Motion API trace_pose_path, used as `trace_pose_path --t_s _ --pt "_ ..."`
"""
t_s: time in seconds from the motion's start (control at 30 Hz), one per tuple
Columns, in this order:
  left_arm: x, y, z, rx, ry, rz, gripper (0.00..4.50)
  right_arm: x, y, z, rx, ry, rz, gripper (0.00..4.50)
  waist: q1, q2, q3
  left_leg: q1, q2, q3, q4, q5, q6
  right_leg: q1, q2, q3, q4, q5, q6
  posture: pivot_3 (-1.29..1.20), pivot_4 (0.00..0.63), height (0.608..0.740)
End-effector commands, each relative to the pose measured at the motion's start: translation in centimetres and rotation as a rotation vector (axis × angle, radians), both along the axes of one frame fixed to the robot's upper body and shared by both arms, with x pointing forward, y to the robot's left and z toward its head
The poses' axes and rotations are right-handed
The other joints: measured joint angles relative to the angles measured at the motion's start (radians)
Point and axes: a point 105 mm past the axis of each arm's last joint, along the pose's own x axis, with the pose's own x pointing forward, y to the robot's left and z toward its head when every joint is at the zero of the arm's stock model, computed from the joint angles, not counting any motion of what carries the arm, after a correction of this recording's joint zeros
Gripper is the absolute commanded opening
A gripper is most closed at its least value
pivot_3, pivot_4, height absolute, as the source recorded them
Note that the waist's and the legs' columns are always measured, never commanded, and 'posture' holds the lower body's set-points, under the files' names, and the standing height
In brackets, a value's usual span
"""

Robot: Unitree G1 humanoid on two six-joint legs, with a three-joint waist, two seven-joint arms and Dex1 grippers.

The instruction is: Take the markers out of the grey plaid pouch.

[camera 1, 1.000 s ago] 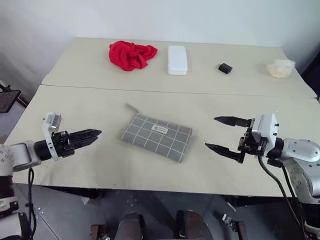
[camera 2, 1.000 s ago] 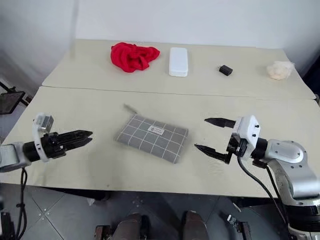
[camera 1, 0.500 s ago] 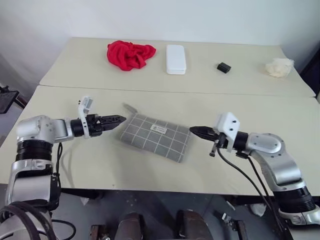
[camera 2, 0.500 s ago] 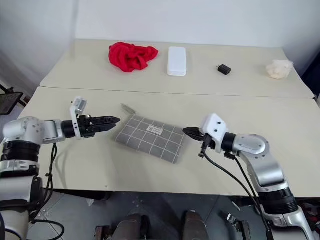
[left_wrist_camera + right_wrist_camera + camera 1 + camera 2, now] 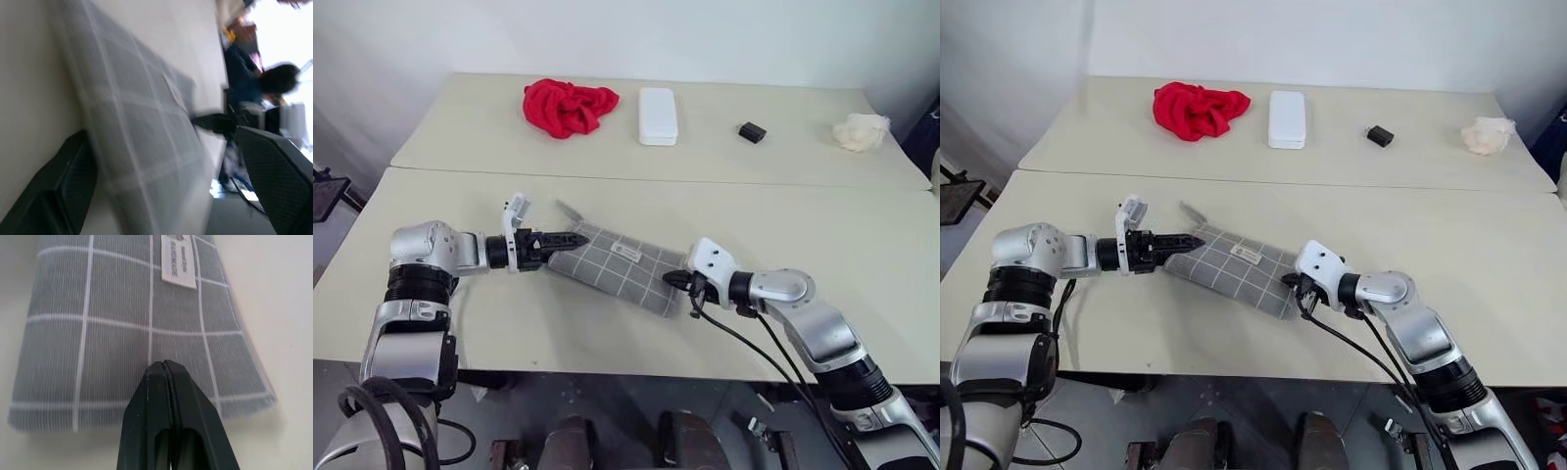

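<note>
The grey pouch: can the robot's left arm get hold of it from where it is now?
Probably yes. The left gripper is open with its fingers either side of the near end of the grey plaid pouch, fabric between them. The right gripper is shut at the far end.

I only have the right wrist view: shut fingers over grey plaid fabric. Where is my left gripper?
Observer: The left gripper is at the opposite end of the grey plaid pouch, open, with fabric between its fingers.
Operator: Where's the zip pull?
Observer: A zip tab sticks out from the far corner at that left end.
Operator: Anything else around?
Observer: A red cloth, white case, black block and white tuft sit along the far side, well away from the pouch.
</note>
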Motion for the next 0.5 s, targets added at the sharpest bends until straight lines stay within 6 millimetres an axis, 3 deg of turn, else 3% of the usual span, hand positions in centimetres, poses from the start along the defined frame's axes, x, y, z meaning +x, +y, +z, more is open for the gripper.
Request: trace_pose_path --t_s 0.03,0.17,0.3,0.4,0.5 --pt "-1.9 -0.4 1.2 -0.017 0.003 -0.084 4.5 0.0 -0.7 0.4 -0.034 -0.039 0.026 0.03 -0.002 0.0 0.0 0.0 0.0 0.0 0.0 0.0 0.0 0.0 0.0 0.0 0.0 0.0 0.0 0.0 0.15 0.74" --pt "-5.1 -0.6 0.6 0.002 0.054 -0.177 4.5 0.1 -1.6 0.2 -0.091 -0.068 0.066 0.03 -0.002 0.0 0.0 0.0 0.0 0.0 0.0 0.0 0.0 0.0 0.0 0.001 0.0 0.0 0.0 0.0 0.15 0.74" --pt "-6.8 -1.6 -0.7 0.0 0.052 -0.211 4.5 0.0 -2.4 0.2 -0.13 -0.094 0.109 0.03 0.005 0.0 0.0 0.0 0.0 0.0 0.001 0.0 0.0 0.0 0.0 0.002 0.0 0.0 0.0 0.0 0.15 0.74" --pt "-6.9 -1.3 -0.8 0.009 0.035 -0.183 4.5 0.1 -2.6 0.4 -0.13 -0.116 0.119 0.03 0.005 0.0 0.0 0.0 0.0 -0.001 0.001 0.0 0.0 0.001 -0.001 0.002 0.0 0.0 0.0 0.0 0.15 0.74" --pt "-5.6 1.3 -0.1 0.065 -0.031 -0.082 4.5 0.2 -2.9 0.5 -0.123 -0.122 0.114 0.03 0.002 0.0 0.0 0.001 0.0 -0.001 0.001 0.0 0.0 0.001 0.0 0.001 0.0 0.0 0.0 0.0 0.15 0.74"
